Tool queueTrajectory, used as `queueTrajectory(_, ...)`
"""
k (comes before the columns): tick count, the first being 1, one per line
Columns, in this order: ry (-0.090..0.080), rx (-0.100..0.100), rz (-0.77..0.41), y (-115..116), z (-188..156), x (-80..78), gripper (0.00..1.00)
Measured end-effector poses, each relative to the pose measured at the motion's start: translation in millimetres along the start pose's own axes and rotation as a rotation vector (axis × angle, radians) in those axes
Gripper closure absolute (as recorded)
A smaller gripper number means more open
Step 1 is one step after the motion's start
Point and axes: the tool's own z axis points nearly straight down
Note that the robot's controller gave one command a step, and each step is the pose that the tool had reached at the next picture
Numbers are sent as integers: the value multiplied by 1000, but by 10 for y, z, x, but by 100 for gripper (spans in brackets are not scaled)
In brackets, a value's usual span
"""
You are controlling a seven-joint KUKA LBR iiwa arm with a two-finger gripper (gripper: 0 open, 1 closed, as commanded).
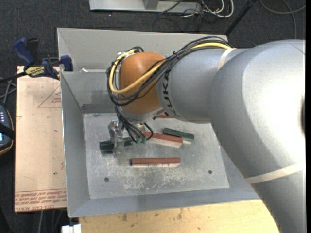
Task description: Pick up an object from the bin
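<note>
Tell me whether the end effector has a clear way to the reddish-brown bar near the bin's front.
Probably yes: the reddish-brown bar lies flat and alone, nothing on it, close to the end effector by a dark green block.

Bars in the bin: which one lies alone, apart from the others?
The reddish-brown bar, nearest the view's lower edge. The red-and-white bar and a dark green bar lie side by side above it; another dark green piece lies at the gripper.
</note>
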Motion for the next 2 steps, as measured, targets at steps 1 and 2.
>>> queueTrajectory(1,-2,0,1,1,-144,-7,100)
queueTrajectory(2,-3,0,1,2,-281,-7,100)
